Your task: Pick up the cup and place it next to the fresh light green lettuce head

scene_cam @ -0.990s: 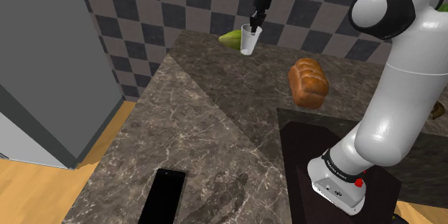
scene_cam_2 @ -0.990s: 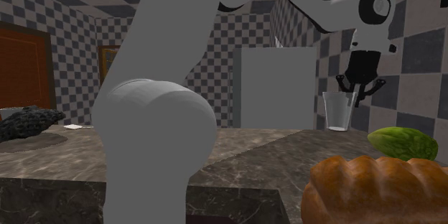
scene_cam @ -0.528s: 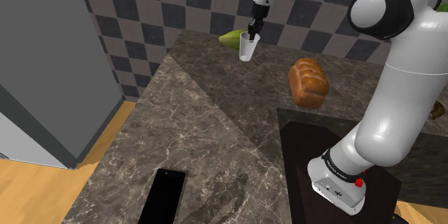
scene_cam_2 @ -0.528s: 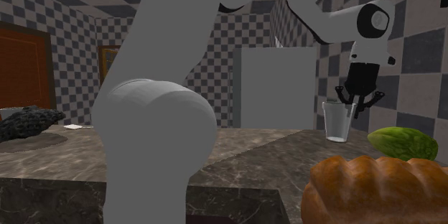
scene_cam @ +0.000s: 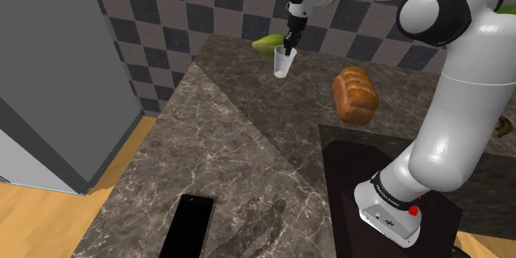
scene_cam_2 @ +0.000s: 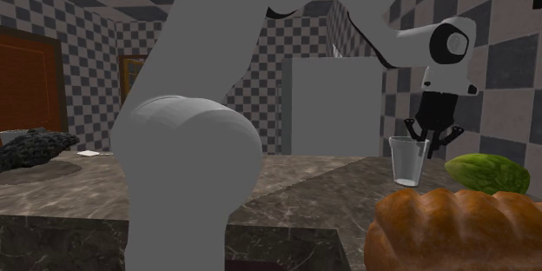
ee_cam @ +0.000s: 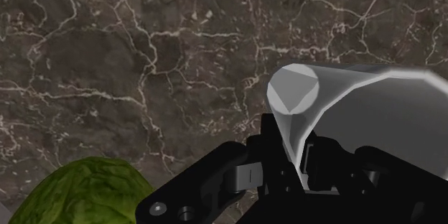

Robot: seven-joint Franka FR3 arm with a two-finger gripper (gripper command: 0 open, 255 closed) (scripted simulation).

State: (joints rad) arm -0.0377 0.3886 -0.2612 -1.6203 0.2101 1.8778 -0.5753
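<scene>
Cup check, big to small: marble counter carries the lettuce. The cup hangs tilted just beside the lettuce, I'd say because the gripper pinches one rim wall only. I can't tell whether its base touches down. The lettuce is partly cut off in the wrist view.

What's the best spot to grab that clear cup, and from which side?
By the rim, coming down from above. The cup is open at the top and thin-walled, so pinching one side of the wall, one finger inside and one outside, probably suits it better than spanning its whole width. The end effector appears to hold it just so, above the counter near the lettuce.
</scene>
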